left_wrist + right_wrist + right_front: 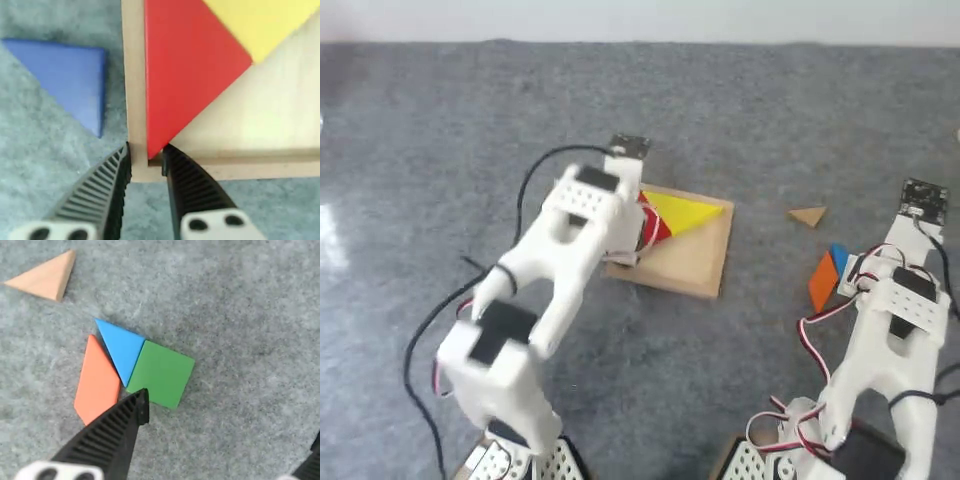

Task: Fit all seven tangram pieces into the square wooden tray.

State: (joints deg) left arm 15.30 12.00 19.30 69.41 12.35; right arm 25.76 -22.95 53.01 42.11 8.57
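The square wooden tray (710, 270) (132, 75) holds a red triangle (655, 228) (190, 70) and a yellow triangle (685, 212) (265, 25). My left gripper (146, 152) is closed on the tray's corner, with the red triangle's tip and the rim between its fingertips. A dark blue triangle (65, 80) lies on the carpet just outside the rim. My right gripper (230, 420) is wide open above a green square (161, 372), a light blue triangle (122, 350) (838, 257) and an orange parallelogram (97, 382) (822, 283), which touch one another.
A plain wooden triangle (807, 215) (45, 277) lies alone on the grey carpet beyond the coloured cluster. The left arm (570, 250) covers the tray's left side in the high view. Bare tray floor (265, 115) shows beside the red triangle.
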